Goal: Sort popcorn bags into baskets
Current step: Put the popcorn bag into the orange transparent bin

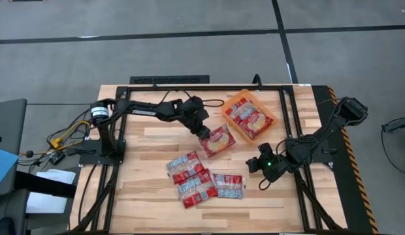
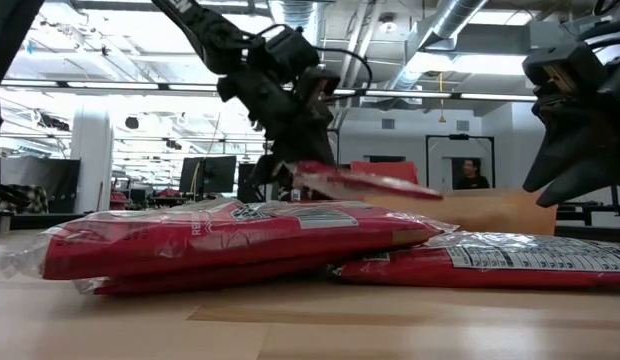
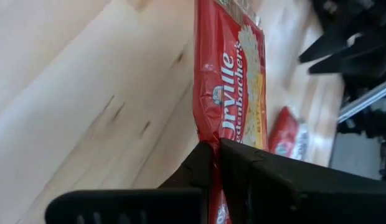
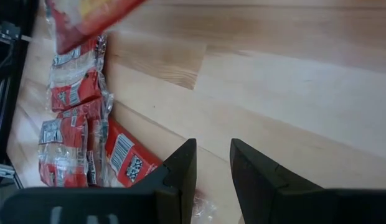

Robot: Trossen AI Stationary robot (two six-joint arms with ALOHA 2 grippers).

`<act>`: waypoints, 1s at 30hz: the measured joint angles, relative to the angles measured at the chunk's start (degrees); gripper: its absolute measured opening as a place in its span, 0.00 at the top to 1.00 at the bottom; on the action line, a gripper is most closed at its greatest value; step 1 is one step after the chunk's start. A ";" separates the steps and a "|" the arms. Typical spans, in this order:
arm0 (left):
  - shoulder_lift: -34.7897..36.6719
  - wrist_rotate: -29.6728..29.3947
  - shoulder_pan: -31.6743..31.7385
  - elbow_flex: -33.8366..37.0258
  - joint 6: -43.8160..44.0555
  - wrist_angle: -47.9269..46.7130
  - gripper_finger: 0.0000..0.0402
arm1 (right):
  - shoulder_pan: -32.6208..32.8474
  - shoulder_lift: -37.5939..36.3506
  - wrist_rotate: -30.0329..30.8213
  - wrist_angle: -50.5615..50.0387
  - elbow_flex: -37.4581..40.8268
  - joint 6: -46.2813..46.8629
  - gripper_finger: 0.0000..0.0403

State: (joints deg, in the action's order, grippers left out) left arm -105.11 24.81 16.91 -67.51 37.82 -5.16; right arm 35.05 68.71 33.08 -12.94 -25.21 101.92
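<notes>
My left gripper (image 1: pixel 204 131) is shut on one red popcorn bag (image 1: pixel 217 140) and holds it above the table's middle, just near-left of the orange basket (image 1: pixel 236 101). The basket stands at the far middle-right and has popcorn bags (image 1: pixel 251 119) lying flat in it. Several more bags (image 1: pixel 197 181) lie flat on the table nearer the front, partly overlapping. My right gripper (image 4: pixel 211 163) hovers open over bare wood to the right of that pile, with nothing between its fingers. My left gripper pinches the bag's sealed edge (image 3: pixel 204 134) between its two fingers. The fingers come slanting down from the table's left. The bag (image 2: pixel 370 184) sticks out from the fingers almost level, printed face up, lifted clear of the table and of the other bags.
A black frame (image 1: pixel 287 111) runs along the table's far and side edges, and both arm bases stand on it. Bare wood lies between the pile and the basket. Cables and gear (image 1: pixel 55 140) sit off the table's left edge.
</notes>
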 joint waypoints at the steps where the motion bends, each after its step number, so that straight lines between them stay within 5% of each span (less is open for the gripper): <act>1: 0.47 -0.24 0.02 -0.02 0.66 0.32 1.00 | 0.00 0.00 0.00 0.06 0.00 -0.01 0.69; 14: 2.20 -7.84 5.20 -2.46 5.04 9.48 1.00 | 0.00 -0.02 0.02 0.17 0.00 0.01 0.69; 30: -15.62 -13.77 9.11 -32.58 -9.28 -5.71 1.00 | 0.00 -0.02 0.00 -0.12 0.00 -0.88 0.69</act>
State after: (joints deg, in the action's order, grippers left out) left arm -120.73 11.04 26.02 -100.08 28.54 -10.87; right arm 35.05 68.69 33.08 -13.06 -25.21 101.04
